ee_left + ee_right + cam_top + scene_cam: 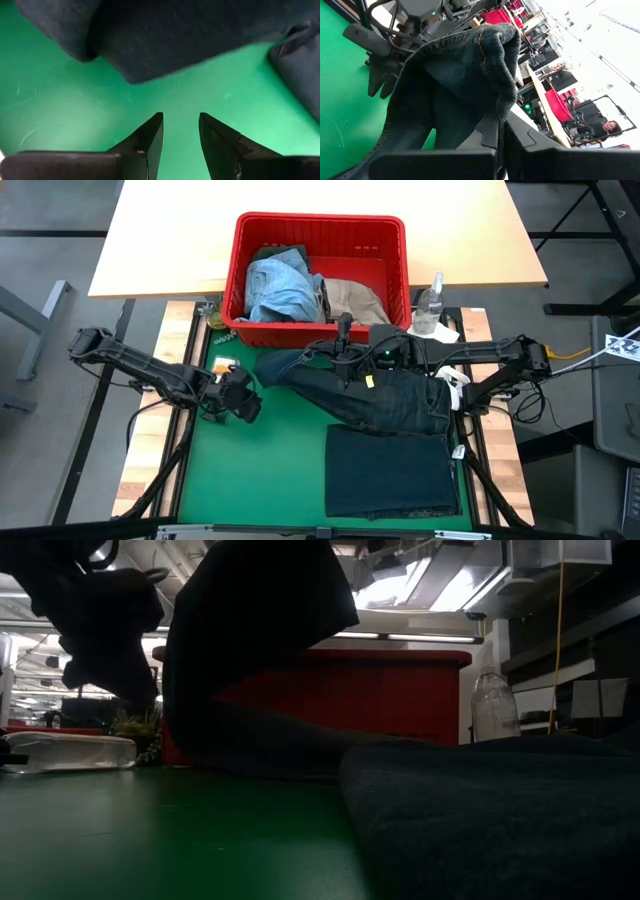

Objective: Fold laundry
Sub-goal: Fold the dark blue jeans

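Jeans (385,395) pinched by right claw (345,358); basket (385,242) behind; bottle (431,302) beside.

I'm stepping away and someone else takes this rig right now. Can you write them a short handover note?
Right hand: shut on the dark jeans, lifting one end above the green mat.
Left hand: open, empty, low over the mat beside the jeans.
Done: one dark piece lies folded at the mat's front.
Left: fold the jeans, then the light blue denim and beige piece in the red basket.
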Robot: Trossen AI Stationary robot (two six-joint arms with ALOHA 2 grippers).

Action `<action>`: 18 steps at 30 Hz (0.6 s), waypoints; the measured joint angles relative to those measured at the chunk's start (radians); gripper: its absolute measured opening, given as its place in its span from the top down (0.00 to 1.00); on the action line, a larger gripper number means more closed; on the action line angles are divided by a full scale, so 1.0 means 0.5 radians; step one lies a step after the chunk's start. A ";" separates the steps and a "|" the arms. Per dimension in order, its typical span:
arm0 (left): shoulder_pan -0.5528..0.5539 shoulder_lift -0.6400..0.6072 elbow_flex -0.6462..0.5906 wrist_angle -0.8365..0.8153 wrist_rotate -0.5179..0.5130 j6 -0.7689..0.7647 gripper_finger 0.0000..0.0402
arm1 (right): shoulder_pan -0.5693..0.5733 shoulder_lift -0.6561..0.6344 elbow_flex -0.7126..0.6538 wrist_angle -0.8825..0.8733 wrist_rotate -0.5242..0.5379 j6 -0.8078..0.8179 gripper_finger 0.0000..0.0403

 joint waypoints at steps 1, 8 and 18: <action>0.000 0.000 -0.013 0.025 -0.036 0.000 0.70 | 0.000 0.000 0.000 -0.001 0.000 0.000 0.99; 0.000 0.000 -0.063 0.121 -0.306 0.001 0.70 | 0.000 0.000 0.000 -0.002 -0.001 0.000 0.99; 0.000 0.024 -0.063 0.260 -0.372 0.007 0.70 | 0.000 0.000 0.000 -0.002 -0.001 0.000 0.98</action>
